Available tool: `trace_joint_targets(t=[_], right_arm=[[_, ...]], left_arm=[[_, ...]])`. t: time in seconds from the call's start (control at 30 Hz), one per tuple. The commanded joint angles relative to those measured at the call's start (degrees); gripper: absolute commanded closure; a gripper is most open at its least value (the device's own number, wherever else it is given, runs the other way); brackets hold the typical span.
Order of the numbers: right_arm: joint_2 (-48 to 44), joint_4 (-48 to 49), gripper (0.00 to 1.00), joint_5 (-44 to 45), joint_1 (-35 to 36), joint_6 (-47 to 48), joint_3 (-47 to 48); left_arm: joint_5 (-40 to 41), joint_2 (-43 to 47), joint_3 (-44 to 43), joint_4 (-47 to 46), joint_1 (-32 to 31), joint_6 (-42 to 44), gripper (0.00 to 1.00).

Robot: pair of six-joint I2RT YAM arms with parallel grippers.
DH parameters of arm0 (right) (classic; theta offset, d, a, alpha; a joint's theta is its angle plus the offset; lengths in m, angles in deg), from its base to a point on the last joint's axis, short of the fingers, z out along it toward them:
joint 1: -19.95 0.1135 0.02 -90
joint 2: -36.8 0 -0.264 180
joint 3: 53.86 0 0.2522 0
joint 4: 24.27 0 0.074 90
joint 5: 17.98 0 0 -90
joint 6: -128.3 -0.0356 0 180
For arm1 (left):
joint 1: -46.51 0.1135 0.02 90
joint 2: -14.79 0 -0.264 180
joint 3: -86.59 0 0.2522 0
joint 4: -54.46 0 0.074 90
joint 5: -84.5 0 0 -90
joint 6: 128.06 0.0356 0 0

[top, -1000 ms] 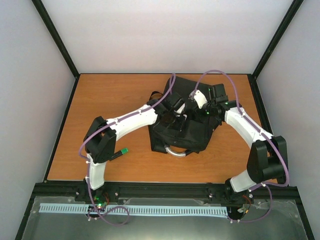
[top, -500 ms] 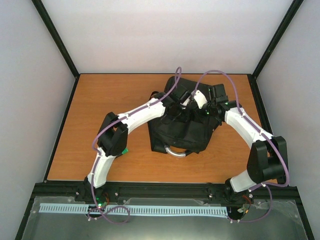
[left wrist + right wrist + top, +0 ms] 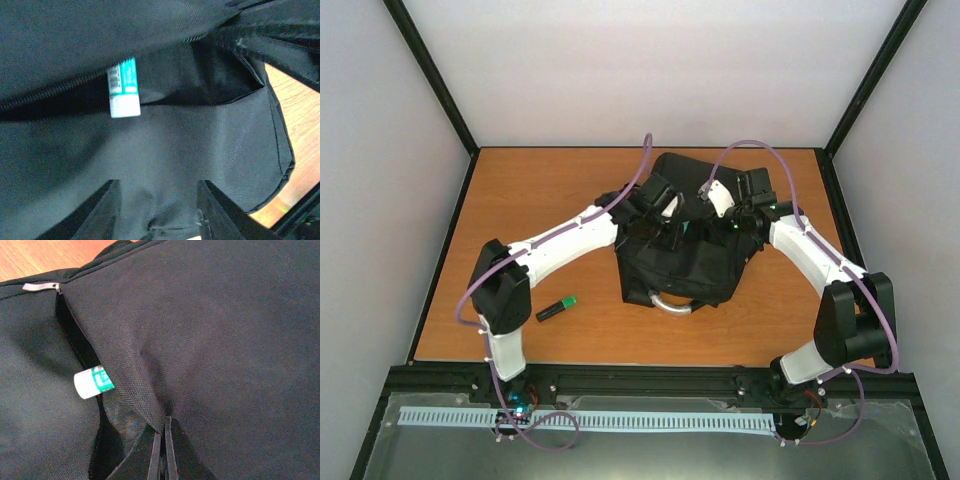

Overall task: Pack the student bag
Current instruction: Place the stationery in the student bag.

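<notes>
The student bag (image 3: 698, 268), a large black backpack, lies in the middle of the table with its grey loop handle (image 3: 672, 306) toward me. My left gripper (image 3: 158, 183) hovers open just over the bag's fabric (image 3: 210, 135), nothing between its fingers. A white and green tube (image 3: 123, 89) pokes out of the bag's open zipped pocket, and it also shows in the right wrist view as the tube (image 3: 93, 382). My right gripper (image 3: 163, 428) is shut on the edge of the pocket flap (image 3: 135, 385), holding it up. From above, both grippers are over the bag's far half.
A green and black marker (image 3: 556, 309) lies on the wooden table (image 3: 520, 200) left of the bag, near my left arm's elbow. A metal zip pull (image 3: 41, 286) sits at the pocket's far end. Black frame posts and white walls ring the table.
My left arm's elbow has swung out to the left and uncovered the green marker on the table. Its gripper has drawn back slightly over the bag. The right arm has not moved.
</notes>
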Motion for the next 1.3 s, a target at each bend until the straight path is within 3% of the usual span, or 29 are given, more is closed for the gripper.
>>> trace_joint_targets(t=[0.0,0.23,0.4,1.1,1.27], right_arm=[[-1.44,2.68,0.97,-3.26,0.19,-0.25,0.39],[-1.44,2.66,0.97,-3.21,0.23,-0.34,0.40],[-1.44,2.62,0.97,-2.93,0.18,-0.27,0.25],[-0.21,2.49,0.97,-2.43,0.17,0.12,0.28],[-0.17,2.42,0.97,-2.40,0.19,0.12,0.28]], left_arm=[[-1.22,1.67,4.18,-2.86,-1.05,-0.87,0.61],[-0.39,-0.12,6.14,-5.31,-1.18,-0.72,0.88],[3.32,-2.39,5.15,-7.23,-1.10,-0.55,0.96],[9.60,-12.39,-5.60,-17.20,1.01,-0.53,0.99],[10.10,-11.58,-3.78,-19.76,1.01,-1.74,0.99]])
